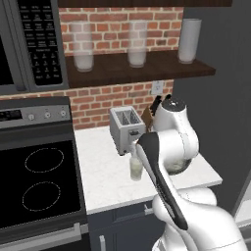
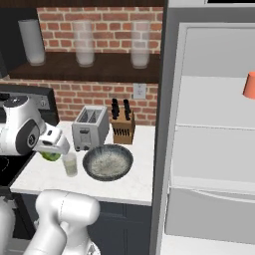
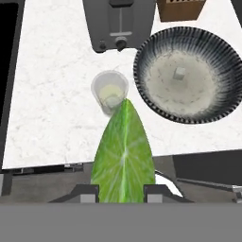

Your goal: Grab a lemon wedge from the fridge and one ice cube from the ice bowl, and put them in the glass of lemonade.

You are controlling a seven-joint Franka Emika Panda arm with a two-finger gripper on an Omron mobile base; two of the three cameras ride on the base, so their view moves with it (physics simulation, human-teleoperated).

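While clamping the lemon wedge [image 3: 124, 156] between its fingers, the tool [image 3: 122, 191] is hovering over the counter [image 3: 52, 99], carrying step one. The glass of lemonade [image 3: 109, 91] is sitting just ahead of the tool, ice bowl [image 3: 222, 56] beside it. Next move, judged: advancing slightly, centring over the rim, then releasing.

White marbled counter [image 3: 52, 85], brushed-metal toaster [image 3: 118, 23], clear glass of lemonade [image 3: 109, 92].

Arm is rising from the base, elbow bent, forearm reaching toward 12 o'clock, wrist pitching down. Gripper [image 3: 122, 191] is pinching the lemon wedge [image 3: 124, 153], fingertips [image 3: 88, 194] sitting at 6 o'clock in the hand view.
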